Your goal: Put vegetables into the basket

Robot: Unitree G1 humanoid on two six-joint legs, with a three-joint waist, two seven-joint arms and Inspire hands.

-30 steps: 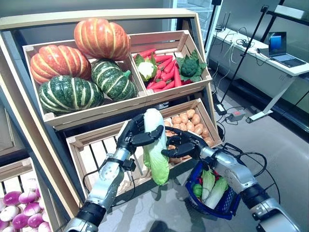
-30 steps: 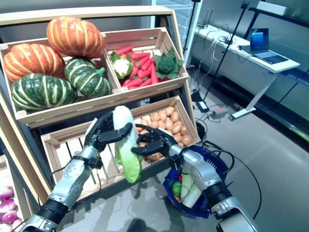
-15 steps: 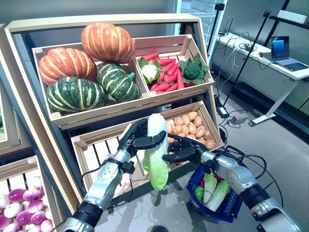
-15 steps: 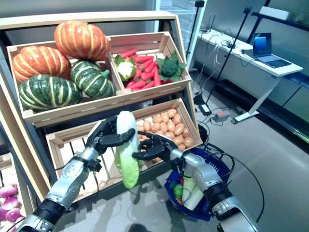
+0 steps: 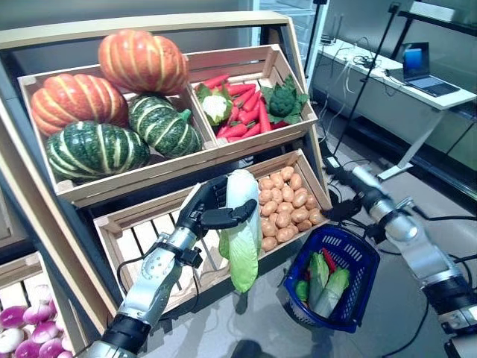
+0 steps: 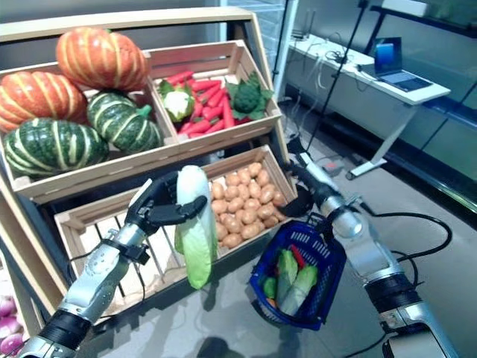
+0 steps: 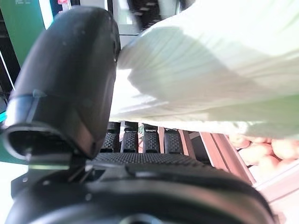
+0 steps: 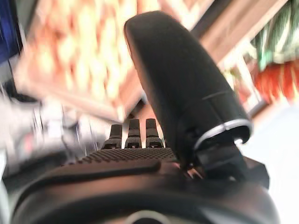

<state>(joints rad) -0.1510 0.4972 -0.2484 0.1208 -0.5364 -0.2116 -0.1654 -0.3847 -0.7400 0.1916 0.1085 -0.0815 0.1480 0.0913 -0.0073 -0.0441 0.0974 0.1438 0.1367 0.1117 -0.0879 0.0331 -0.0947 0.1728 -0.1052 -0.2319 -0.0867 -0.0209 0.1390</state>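
Note:
A long pale green and white cabbage (image 5: 240,239) hangs upright in front of the lower crate, with my left hand (image 5: 203,212) shut round its upper part. The left wrist view shows the cabbage (image 7: 205,79) pressed between thumb and fingers. My right hand (image 5: 341,210) is well off to the right, by the end of the potato crate, with relaxed fingers that hold nothing. The blue basket (image 5: 363,262) is just below that arm, right of the cabbage. Green leafy vegetables (image 5: 325,277) and a red one lie in it.
The wooden stand holds pumpkins (image 5: 112,97) at upper left and carrots, cauliflower and broccoli (image 5: 250,108) at upper right. Potatoes (image 5: 287,212) fill the lower right crate, and a slatted crate (image 5: 141,242) stands behind my left arm. Purple turnips (image 5: 19,339) lie at lower left. A desk with a laptop (image 5: 417,71) stands far right.
My right hand has drawn away from the cabbage to the right, and the basket has stayed about where it was. The left hand still holds the cabbage. The camera has shifted slightly.

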